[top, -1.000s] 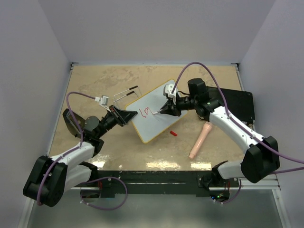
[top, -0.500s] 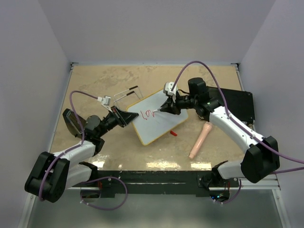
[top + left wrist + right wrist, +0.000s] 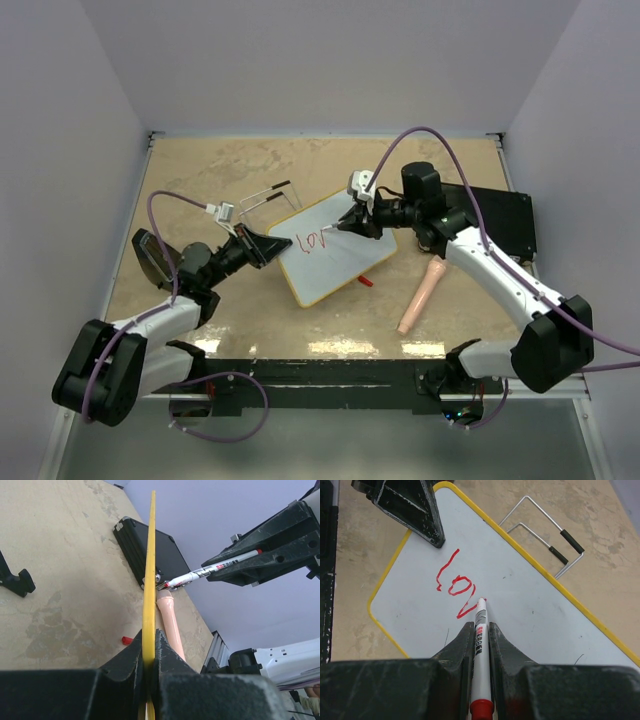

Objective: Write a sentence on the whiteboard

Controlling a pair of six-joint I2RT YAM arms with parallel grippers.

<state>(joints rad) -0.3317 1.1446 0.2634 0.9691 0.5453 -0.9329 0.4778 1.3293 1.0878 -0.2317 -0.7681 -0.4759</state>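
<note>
Red strokes reading roughly "lov", the start of the sentence (image 3: 454, 587), sit on the upper left part of the whiteboard (image 3: 340, 262). The board is held up over the middle of the table (image 3: 200, 180), turned so its corners point at about 1 and 7 o'clock in my overhead view. My left gripper (image 3: 268, 246) is clamped on the board's yellow rim at its 9 o'clock corner; the left wrist camera shows that rim (image 3: 149, 575) edge-on and pinched between the two jaws. My right gripper (image 3: 352, 225) comes in from the board's 1 o'clock side, closed tight on a white marker (image 3: 480, 622). The marker's tip touches the board at the top of the last red stroke. From the right gripper the writing is at about 8 o'clock overhead. A red cap (image 3: 366, 281) lies just off the board's 4 o'clock edge. The board is tipped up, not resting flat.
</note>
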